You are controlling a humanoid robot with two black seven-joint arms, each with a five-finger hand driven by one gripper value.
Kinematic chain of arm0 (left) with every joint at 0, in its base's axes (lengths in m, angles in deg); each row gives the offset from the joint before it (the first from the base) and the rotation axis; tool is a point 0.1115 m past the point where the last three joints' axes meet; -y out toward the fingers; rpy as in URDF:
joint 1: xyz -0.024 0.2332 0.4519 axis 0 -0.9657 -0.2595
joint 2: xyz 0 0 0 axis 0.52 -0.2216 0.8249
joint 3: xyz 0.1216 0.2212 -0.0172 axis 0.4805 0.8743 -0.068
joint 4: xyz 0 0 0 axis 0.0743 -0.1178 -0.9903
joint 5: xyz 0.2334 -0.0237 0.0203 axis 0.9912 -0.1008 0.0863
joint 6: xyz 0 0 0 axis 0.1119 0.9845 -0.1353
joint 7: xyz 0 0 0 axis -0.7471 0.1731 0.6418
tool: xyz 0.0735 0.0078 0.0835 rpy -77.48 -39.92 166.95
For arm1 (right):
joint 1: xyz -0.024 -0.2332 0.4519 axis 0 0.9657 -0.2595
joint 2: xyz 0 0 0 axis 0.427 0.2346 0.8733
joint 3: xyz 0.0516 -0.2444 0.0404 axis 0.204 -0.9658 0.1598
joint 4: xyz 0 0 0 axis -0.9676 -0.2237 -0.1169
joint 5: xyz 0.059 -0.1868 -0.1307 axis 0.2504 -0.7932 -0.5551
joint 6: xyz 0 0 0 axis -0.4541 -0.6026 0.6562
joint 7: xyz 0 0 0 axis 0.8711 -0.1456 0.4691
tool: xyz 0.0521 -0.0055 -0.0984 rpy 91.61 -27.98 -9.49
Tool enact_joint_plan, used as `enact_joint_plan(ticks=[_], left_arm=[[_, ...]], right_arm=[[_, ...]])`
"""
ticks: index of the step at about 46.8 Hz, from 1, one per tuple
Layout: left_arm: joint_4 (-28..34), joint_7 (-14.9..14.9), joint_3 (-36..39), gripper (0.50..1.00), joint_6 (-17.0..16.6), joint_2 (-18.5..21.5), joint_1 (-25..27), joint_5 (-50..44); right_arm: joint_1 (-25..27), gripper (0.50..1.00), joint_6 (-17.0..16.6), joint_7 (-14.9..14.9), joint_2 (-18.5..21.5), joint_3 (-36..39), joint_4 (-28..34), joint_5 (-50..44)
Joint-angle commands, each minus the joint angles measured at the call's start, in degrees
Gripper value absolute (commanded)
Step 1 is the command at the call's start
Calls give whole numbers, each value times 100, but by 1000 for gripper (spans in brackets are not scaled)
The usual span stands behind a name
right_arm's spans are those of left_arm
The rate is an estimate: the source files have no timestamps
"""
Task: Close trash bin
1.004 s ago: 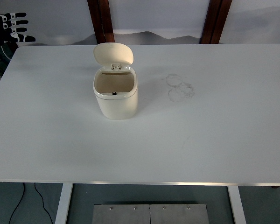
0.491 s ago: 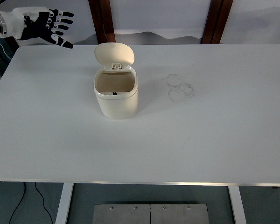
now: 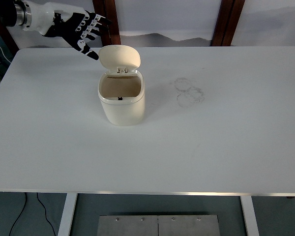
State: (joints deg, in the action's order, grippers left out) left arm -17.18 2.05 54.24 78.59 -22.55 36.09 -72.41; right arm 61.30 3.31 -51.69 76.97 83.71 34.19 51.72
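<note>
- Head view: since the earlier frames, the left hand is being carried rightward along the upper left of the frame, from the far left corner toward the raised lid; it is now being held just to the left of that lid.
- The hand's fingers are being kept spread and extended toward the right, with nothing being grasped; whether the lowest fingertip is touching the lid's edge cannot be told.
- The trash bin, a small cream-coloured container, is being shown standing upright left of centre, in the upper half of the frame, on the white table.
- Its lid is being held tilted up and back on the hinge at the bin's far rim, so the beige interior is being left exposed.
- Faint ring marks are being shown on the tabletop, right of the bin and apart from it.
- Two dark wooden posts are being shown beyond the table's far edge, at the frame's top.
</note>
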Motion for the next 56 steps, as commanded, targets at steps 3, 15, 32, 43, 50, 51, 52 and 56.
enact_joint_plan(ticks=[3,15,32,43,50,51,52,56], left_arm=[[2,95,-1,1000,104,-105,25,159],[177,104,-1,1000,104,-219,156,440],[590,763,8,1000,104,-219,244,440],[1004,860,131,1000,104,-210,253,440],[1329,965,219,1000,104,-219,253,440],[1346,974,237,1000,104,-219,253,440],[1355,965,245,1000,104,-219,253,440],[1373,974,272,1000,104,-219,253,440]], right_arm=[[0,995,0,-2,0,0,1,0],[0,995,0,7,0,0,1,0],[0,995,0,-2,0,0,1,0],[0,995,0,-2,0,0,1,0],[0,995,0,-2,0,0,1,0],[0,995,9,-2,0,0,1,0],[0,995,0,-2,0,0,1,0],[0,995,0,-2,0,0,1,0]])
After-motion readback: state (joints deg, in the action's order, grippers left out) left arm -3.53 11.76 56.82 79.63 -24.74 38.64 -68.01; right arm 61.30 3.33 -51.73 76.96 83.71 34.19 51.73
